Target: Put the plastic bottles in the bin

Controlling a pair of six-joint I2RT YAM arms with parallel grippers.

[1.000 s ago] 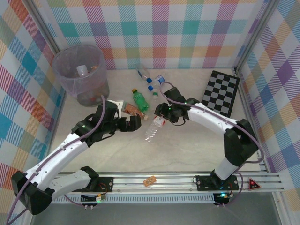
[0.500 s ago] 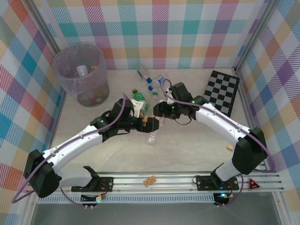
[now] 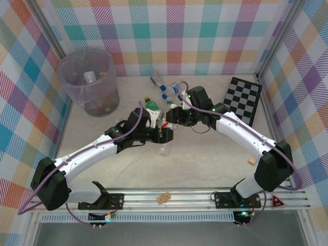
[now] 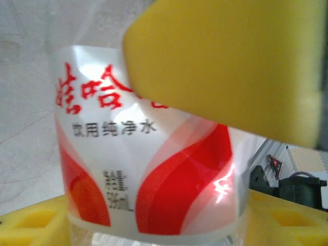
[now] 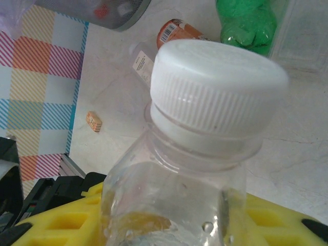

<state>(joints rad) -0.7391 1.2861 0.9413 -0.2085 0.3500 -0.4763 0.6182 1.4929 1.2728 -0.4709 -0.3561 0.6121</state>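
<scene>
Where the two arms meet over the middle of the surface (image 3: 205, 159), the top view shows a clear bottle (image 3: 164, 147) with a red-and-white label slanting between the left claw (image 3: 163, 134) and the right claw (image 3: 171, 117). The bin (image 3: 69, 84) stands at the far left corner with bottles inside it, well apart from both claws. A green bottle (image 3: 152, 108) lies just beyond the claws, blue-capped bottles (image 3: 158, 81) lie farther back, and a checkerboard (image 3: 241, 100) lies to the far right.

In the left wrist view, the label of the clear bottle (image 4: 148, 169) sits between the yellow pads (image 4: 230, 66) of the left claw. I cannot tell whether they press it.

In the right wrist view, the white cap (image 5: 215, 87) and the neck rise between two yellow pads (image 5: 61, 225). This claw appears to grip the bottle. Behind lie the green bottle (image 5: 248, 23), an amber bottle (image 5: 177, 32) and a wooden block (image 5: 94, 122).
</scene>
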